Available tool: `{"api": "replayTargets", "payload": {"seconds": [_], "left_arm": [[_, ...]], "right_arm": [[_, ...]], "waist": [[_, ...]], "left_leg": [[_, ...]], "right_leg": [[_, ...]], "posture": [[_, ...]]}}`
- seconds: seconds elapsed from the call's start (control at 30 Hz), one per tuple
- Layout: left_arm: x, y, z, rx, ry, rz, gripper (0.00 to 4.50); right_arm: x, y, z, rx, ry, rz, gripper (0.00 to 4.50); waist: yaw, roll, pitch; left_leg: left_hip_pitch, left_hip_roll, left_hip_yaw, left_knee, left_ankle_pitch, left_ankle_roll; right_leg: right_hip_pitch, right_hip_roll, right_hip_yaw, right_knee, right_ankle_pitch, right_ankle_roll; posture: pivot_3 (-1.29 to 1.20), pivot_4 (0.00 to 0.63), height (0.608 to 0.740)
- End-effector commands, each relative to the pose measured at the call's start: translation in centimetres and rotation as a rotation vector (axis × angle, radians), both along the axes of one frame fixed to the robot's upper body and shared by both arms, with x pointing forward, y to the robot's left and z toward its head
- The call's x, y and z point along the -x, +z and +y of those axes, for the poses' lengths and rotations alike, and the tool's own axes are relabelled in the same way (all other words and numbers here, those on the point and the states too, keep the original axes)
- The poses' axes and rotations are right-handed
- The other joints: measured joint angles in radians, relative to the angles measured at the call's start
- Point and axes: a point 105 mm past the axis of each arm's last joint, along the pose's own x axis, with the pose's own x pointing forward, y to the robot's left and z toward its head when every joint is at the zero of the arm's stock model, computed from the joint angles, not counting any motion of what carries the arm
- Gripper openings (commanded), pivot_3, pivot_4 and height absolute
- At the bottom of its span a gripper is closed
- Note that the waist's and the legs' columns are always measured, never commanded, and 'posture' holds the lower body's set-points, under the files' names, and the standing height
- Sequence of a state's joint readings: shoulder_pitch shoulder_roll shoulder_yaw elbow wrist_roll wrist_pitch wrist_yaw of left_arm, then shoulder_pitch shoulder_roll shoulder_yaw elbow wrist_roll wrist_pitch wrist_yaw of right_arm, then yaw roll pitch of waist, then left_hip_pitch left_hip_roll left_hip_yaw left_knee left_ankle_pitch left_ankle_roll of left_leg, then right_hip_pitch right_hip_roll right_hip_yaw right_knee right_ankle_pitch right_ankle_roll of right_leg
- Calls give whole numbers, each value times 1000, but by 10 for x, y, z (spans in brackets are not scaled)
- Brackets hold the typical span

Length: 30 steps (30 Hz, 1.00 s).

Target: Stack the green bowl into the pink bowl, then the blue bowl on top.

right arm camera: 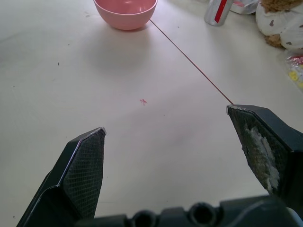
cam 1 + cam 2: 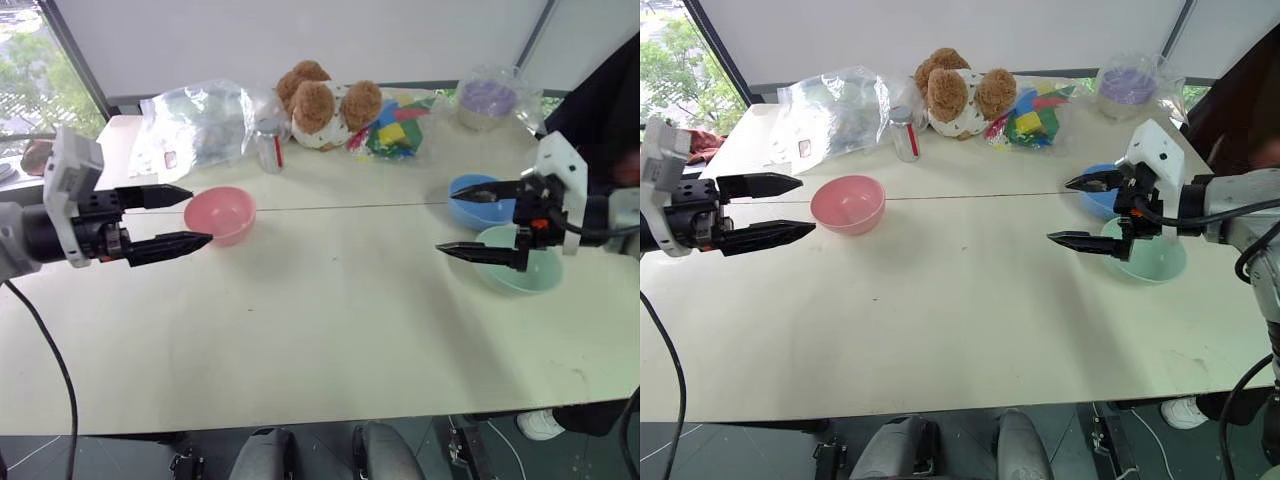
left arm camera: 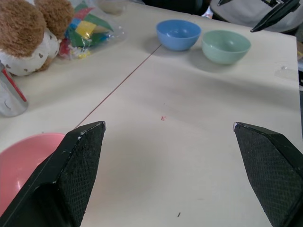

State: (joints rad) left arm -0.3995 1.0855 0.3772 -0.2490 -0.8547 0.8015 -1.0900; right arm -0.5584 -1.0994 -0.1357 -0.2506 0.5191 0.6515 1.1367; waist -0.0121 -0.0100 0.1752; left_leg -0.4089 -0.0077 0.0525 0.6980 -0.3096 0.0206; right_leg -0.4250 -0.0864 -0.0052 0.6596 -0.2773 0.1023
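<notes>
Left claw spread wide, empty, hovering just beside pink bowl on bench. Blue bowl and green bowl sit touching at far right. Right claw wide apart, empty, above them.

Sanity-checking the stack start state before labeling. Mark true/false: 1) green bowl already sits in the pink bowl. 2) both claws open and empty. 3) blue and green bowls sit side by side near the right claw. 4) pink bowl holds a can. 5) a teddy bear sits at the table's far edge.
1) False. The green bowl stands on the table, far from the pink bowl.
2) True: left claw, right claw.
3) True: blue bowl.
4) False. The pink bowl is empty; the can stands behind it.
5) True: teddy bear, table.
</notes>
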Motion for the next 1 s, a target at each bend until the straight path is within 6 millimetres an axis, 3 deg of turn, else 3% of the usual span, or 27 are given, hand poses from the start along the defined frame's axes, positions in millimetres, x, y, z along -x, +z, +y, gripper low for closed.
{"api": "replayTargets", "payload": {"seconds": [0.03, 1.0], "left_arm": [[-1, 10, 1, -5, 8, -45, 4470], [-6, 0, -2, -83, 7, -102, 4470]], "right_arm": [[2, 15, 0, 2, 1, -56, 4500], [-7, 19, 4, -12, 4, -83, 4500]], "waist": [[1, 0, 0], [-1, 0, 0]], "left_leg": [[0, 0, 0, 0, 0, 0], [0, 0, 0, 0, 0, 0]], "right_leg": [[0, 0, 0, 0, 0, 0], [0, 0, 0, 0, 0, 0]], "posture": [[0, 150, 740], [0, 150, 740]]}}
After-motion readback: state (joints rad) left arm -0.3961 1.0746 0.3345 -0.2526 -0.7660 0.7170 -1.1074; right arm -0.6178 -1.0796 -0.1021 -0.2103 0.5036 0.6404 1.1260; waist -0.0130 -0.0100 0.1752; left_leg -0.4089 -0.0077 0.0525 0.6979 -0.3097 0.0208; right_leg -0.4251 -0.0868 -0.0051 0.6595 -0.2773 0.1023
